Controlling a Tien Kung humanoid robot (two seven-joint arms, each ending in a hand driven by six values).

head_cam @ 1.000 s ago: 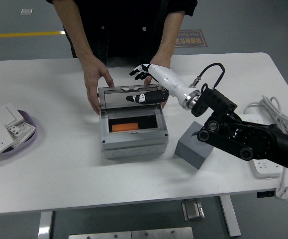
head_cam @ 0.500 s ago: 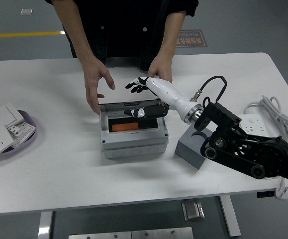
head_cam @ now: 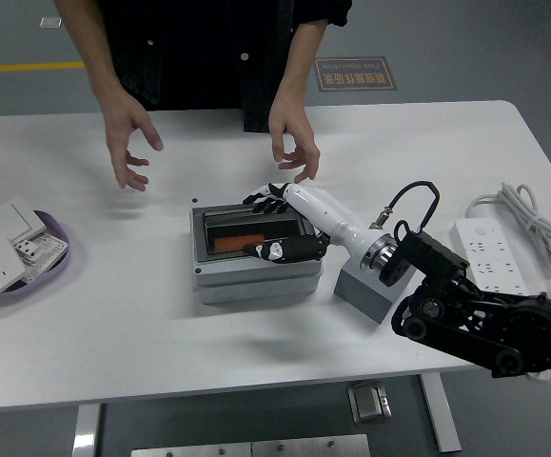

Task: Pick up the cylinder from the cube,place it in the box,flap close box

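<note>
Across my table [head_cam: 113,314] — a purple dish [head_cam: 29,271] of white switch plates [head_cam: 4,246] left, a power strip [head_cam: 489,255] right.

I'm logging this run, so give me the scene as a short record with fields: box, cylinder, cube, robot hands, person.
box: grey box, clear lid pressed nearly flat
cylinder: orange cylinder inside the box, seen through the lid
cube: grey cube right of the box, nothing on top
right hand: fingers spread, resting on the lid
left hand: out of view
person: both hands raised above the table, touching nothing

floor sign [head_cam: 355,72] | print too blurred | no readable text
</note>
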